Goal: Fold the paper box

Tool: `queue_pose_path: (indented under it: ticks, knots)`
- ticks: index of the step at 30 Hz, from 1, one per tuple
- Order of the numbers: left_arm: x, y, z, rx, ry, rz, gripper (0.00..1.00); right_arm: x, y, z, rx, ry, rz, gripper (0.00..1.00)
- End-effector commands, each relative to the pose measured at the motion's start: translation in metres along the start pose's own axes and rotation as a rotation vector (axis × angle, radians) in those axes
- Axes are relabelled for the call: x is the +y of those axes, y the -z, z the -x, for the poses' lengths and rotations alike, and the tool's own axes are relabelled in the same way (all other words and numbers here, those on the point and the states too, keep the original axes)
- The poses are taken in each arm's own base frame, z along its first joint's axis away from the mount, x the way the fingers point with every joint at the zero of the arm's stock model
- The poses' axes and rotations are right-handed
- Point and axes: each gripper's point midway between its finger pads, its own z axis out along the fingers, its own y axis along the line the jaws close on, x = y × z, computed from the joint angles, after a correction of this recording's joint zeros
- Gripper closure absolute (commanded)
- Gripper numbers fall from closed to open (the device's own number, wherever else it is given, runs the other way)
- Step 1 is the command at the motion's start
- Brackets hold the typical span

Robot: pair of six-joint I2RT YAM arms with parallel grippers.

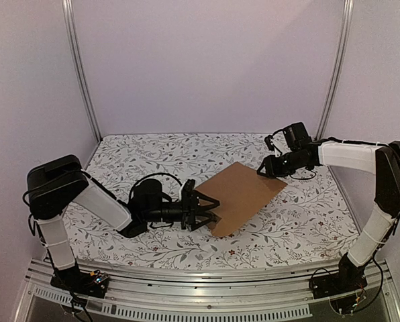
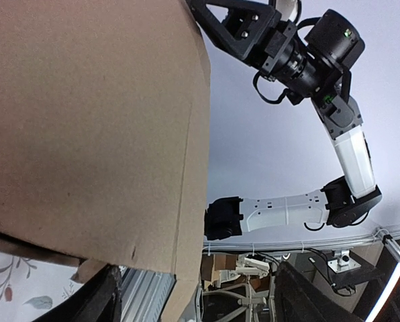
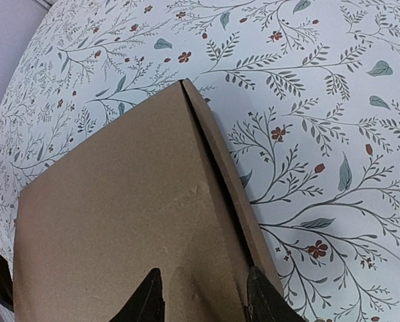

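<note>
The paper box (image 1: 243,191) is plain brown cardboard, lying folded flat in the middle of the floral tablecloth, its left near corner lifted. My left gripper (image 1: 212,209) is held above the table at that corner. In the left wrist view its jaws stand wide open (image 2: 196,282), with the edge of the paper box (image 2: 86,121) reaching down between them. My right gripper (image 1: 264,171) is at the box's far right corner. From the right wrist, its fingertips (image 3: 150,298) stand apart over the top of the paper box (image 3: 119,201), the right one beside a raised side flap (image 3: 217,154). Nothing is clamped between them.
The floral tablecloth (image 1: 153,154) covers the table. White walls and two metal posts (image 1: 81,74) close in the back and sides. An aluminium rail (image 1: 207,275) runs along the near edge by the arm bases.
</note>
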Motion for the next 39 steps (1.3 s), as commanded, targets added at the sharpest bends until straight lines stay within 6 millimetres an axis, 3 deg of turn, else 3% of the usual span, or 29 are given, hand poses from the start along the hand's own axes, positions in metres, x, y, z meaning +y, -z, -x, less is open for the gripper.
queue_pose_path:
  ticks: [1,14,26,30,34,39]
  knots:
    - [-0.003,-0.011,-0.008,0.033,-0.003,-0.013,0.24,0.007,-0.007,-0.018,0.051,-0.026,0.058,0.61]
    - [0.006,-0.022,-0.006,0.019,0.004,-0.004,0.27,0.022,-0.006,-0.027,0.06,-0.041,0.111,0.7]
    - [-0.002,-0.028,0.007,-0.035,-0.008,-0.052,0.39,0.036,0.008,-0.036,0.047,-0.044,0.141,0.73]
    - [-0.002,-0.027,0.011,-0.054,-0.02,-0.044,0.45,0.042,0.009,-0.039,0.046,-0.044,0.152,0.74]
    - [0.0,-0.026,0.011,-0.054,-0.025,-0.032,0.59,0.044,0.005,-0.047,0.062,-0.044,0.151,0.75]
    - [0.004,-0.022,0.01,-0.045,-0.022,-0.028,0.62,0.038,-0.003,-0.061,0.09,-0.055,0.129,0.75]
